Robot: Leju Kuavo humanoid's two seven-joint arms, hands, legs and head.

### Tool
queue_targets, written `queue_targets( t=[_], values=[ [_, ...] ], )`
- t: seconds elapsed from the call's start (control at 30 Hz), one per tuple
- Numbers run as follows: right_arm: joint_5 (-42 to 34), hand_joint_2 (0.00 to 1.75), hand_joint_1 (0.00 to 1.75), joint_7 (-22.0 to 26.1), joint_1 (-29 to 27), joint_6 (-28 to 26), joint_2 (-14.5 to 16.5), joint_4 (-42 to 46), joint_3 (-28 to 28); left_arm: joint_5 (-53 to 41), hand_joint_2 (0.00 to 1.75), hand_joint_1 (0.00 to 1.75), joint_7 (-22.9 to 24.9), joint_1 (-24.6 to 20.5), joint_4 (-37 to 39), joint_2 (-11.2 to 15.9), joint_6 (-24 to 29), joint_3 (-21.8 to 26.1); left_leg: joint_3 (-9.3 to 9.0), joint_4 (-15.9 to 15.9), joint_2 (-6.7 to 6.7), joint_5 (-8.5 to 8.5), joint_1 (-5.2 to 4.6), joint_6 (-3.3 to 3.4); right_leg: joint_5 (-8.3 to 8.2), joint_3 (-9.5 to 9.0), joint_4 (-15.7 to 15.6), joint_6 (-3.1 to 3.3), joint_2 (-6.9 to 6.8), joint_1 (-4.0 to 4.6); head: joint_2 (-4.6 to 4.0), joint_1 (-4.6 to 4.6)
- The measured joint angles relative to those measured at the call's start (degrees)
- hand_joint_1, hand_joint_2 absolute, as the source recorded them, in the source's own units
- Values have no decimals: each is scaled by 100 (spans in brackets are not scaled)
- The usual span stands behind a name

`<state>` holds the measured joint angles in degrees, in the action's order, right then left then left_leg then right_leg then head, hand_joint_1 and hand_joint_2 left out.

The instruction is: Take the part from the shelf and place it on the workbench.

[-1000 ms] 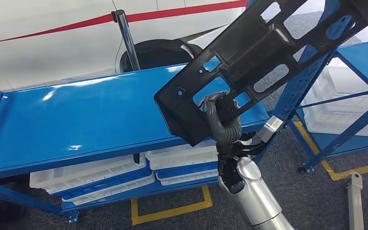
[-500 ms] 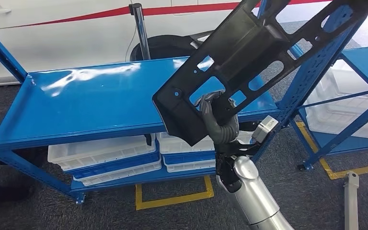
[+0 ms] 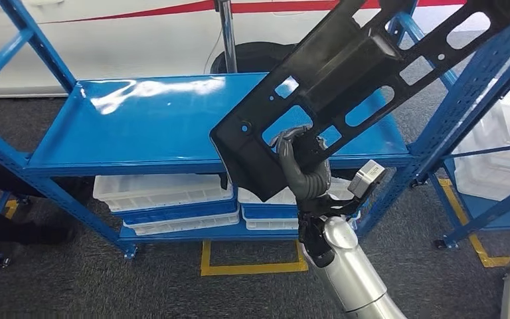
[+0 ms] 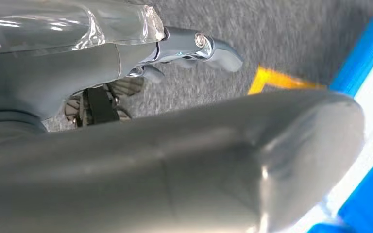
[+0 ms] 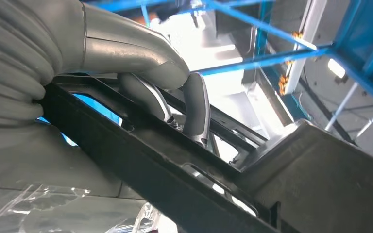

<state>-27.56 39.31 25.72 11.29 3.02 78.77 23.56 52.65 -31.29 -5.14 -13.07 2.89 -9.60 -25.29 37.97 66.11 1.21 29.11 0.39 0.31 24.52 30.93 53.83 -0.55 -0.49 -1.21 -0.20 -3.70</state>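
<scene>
A large black plastic part (image 3: 358,73) with several cut-out slots slants up across the head view. My right hand (image 3: 302,163) grips it near its lower end, fingers hooked through one slot. In the right wrist view the fingers (image 5: 196,107) curl over a rib of the part (image 5: 175,170). The part hangs in front of and above the blue workbench top (image 3: 146,119), not touching it. My left hand (image 4: 213,150) hangs over the grey floor with its fingers (image 4: 209,46) stretched out and nothing in them.
White trays (image 3: 166,193) sit on the lower level under the blue top. A blue shelf upright (image 3: 465,100) crosses close behind the part on the right. A white car (image 3: 106,40) stands behind. Dark legs of a person (image 3: 0,212) are at the left edge. Yellow floor marks (image 3: 252,266) lie below.
The whole picture has slid rightward, so the camera has turned left and the blue top now lies more squarely ahead. My right hand keeps the same hold on the part.
</scene>
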Motion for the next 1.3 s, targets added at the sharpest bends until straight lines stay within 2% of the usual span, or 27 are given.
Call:
queue_targets(
  t=[0.03, 0.07, 0.1, 0.13, 0.2, 0.23, 0.27, 0.3, 0.37, 0.43, 0.5, 0.53, 0.57, 0.6, 0.63, 0.67, 0.73, 0.8, 0.87, 0.93, 1.0, 1.07, 1.1, 1.13, 1.17, 1.23, 1.3],
  values=[
    [3, 175, 175, -2, -9, -1, -1, 1, 1, 2, 0, 0, 3, 8, 0, 0, 1, -2, 180, 385, -30, 142, 28, -36, 0, 7, 0, 1, -73, -9, 0, 0],
    [5, 175, 175, -3, -19, -1, -2, 1, 1, 2, 0, 0, 8, 25, 0, 0, 4, -3, 271, 582, -47, 180, 56, -69, 1, 11, 1, 0, -143, -21, 0, -1],
    [7, 175, 175, -4, -25, -2, -2, 1, 2, 1, 0, 0, 15, 42, 1, 0, 14, -5, 234, 522, -71, 102, 86, -102, 1, 11, 2, -4, -216, -36, 0, -1],
    [9, 175, 175, -4, -29, -2, -1, 2, 3, 1, 0, 0, 27, 54, 3, 1, 29, -6, 75, 219, -120, -69, 114, -131, 4, 6, 3, -15, -282, -51, 0, -1],
    [9, 175, 175, -4, -28, -7, -1, 17, 4, 3, 0, 0, 61, 54, 6, 3, 68, -6, -410, -728, -421, -472, 136, -161, 22, -17, 11, -69, -402, -45, 0, -10],
    [11, 175, 175, -4, -23, -10, -1, 28, 4, 4, 0, 0, 78, 47, 7, 4, 84, -6, -565, -1062, -546, -595, 131, -145, 30, -27, 14, -110, -457, -28, 0, -5],
    [15, 175, 175, -4, -18, -14, -1, 38, 4, 3, 0, 0, 89, 40, 7, 4, 100, -6, -632, -1235, -630, -651, 117, -119, 37, -35, 17, -154, -514, -6, 0, 1],
    [25, 175, 175, -5, -15, -20, 0, 48, 5, 2, 0, 0, 93, 35, 7, 4, 114, -7, -611, -1259, -610, -653, 97, -80, 40, -40, 16, -196, -574, 8, 0, 8],
    [46, 175, 175, -10, -12, -31, -1, 67, 5, -5, 0, 0, 96, 38, 7, 5, 143, -10, -563, -1240, -443, -677, 97, 9, 67, -52, 15, -281, -672, -9, 0, 23],
    [58, 175, 175, -16, -10, -36, -5, 93, 7, -14, 0, 0, 98, 40, 8, 5, 161, -13, -556, -1259, -283, -717, 115, 96, 292, 45, 290, -328, -455, -40, 0, 35],
    [60, 175, 175, -19, -24, -36, -13, 104, 8, -18, 0, 0, 102, 24, 8, 4, 163, -17, -546, -1264, -120, -740, 111, 149, 715, 400, 1093, -326, -97, -43, 1, 51],
    [59, 175, 175, -19, -43, -34, -21, 105, 8, -18, 0, 0, 106, 16, 8, 3, 162, -22, -540, -1261, -34, -744, 99, 163, 873, 608, 1521, -319, -13, -32, 1, 57],
    [58, 175, 175, -20, -64, -32, -28, 105, 7, -18, 0, 0, 109, 15, 8, 1, 161, -27, -538, -1259, 61, -746, 87, 170, 934, 759, 1805, -308, 28, -17, 1, 58],
    [58, 175, 175, -22, -79, -31, -36, 105, 7, -18, 0, 0, 113, 19, 8, -1, 160, -32, -538, -1253, 157, -747, 78, 172, 861, 792, 1827, -291, 46, -6, 2, 59],
    [57, 175, 175, -24, -89, -28, -39, 106, 7, -19, 0, 0, 115, 23, 9, -3, 158, -35, -540, -1243, 247, -746, 73, 171, 689, 713, 1614, -270, 64, 0, 2, 60],
    [56, 175, 175, -25, -91, -25, -40, 107, 7, -18, 0, 0, 117, 25, 9, -3, 157, -36, -541, -1228, 335, -742, 73, 166, 456, 540, 1212, -249, 116, -2, 2, 61],
    [54, 175, 175, -24, -86, -10, -43, 113, 7, -19, 0, 0, 122, 15, 8, -3, 156, -37, -509, -1185, 489, -731, 61, 133, 162, 203, 455, -214, 333, -28, 1, 60],
    [48, 175, 175, -26, -89, 9, -46, 120, 8, -20, 0, 0, 145, 19, 8, -2, 157, -38, -452, -1168, 608, -739, 66, 73, 117, 96, 189, -181, 431, -22, 1, 59],
    [23, 175, 175, -31, -86, 31, -46, 123, 9, -21, 0, 0, 190, 46, 17, -4, 168, -42, -411, -1178, 674, -756, 98, 6, 89, 107, 179, -120, 306, -2, 1, 60],
    [-14, 175, 175, -35, -76, 51, -43, 126, 9, -29, 0, 0, 221, 62, 27, -14, 184, -50, -293, -949, 431, -615, 90, -52, 67, 104, 160, -54, 173, -12, 1, 39],
    [-46, 175, 175, -38, -93, 63, -46, 129, 8, -31, 0, 0, 225, 48, 30, -21, 202, -56, 41, -227, 66, -245, 69, -92, 67, 102, 154, -16, 26, -2, 1, 13],
    [-68, 175, 175, -36, -138, 70, -50, 129, 7, -34, 0, 0, 225, 44, 31, -22, 226, -60, 386, 504, -55, 30, 71, -107, 76, 103, 155, 2, -132, 20, 1, 6],
    [-72, 175, 175, -35, -161, 71, -51, 129, 7, -43, 0, 0, 225, 50, 31, -22, 239, -62, 424, 593, -71, 19, 71, -103, 81, 103, 156, 6, -207, 27, 1, 5],
    [-75, 175, 175, -34, -176, 72, -51, 129, 7, -55, 0, 0, 222, 55, 31, -22, 258, -65, 334, 427, -90, -96, 68, -89, 86, 101, 156, 5, -281, 32, 0, 4],
    [-78, 175, 175, -32, -184, 73, -51, 129, 7, -69, 0, 0, 217, 57, 32, -22, 277, -67, 133, 50, -143, -277, 59, -65, 92, 95, 156, 0, -353, 37, 0, 4],
    [-80, 175, 175, -26, -186, 73, -51, 129, 6, -94, 0, 0, 203, 44, 32, -21, 305, -72, -311, -809, -388, -579, 6, 13, 112, 74, 156, -29, -484, 58, 0, 5],
    [-80, 175, 175, -20, -191, 75, -52, 129, 4, -87, 0, 0, 199, 32, 32, -21, 314, -78, -467, -1156, -508, -664, -48, 78, 136, 51, 153, -78, -595, 78, 1, 8]
  ],
)
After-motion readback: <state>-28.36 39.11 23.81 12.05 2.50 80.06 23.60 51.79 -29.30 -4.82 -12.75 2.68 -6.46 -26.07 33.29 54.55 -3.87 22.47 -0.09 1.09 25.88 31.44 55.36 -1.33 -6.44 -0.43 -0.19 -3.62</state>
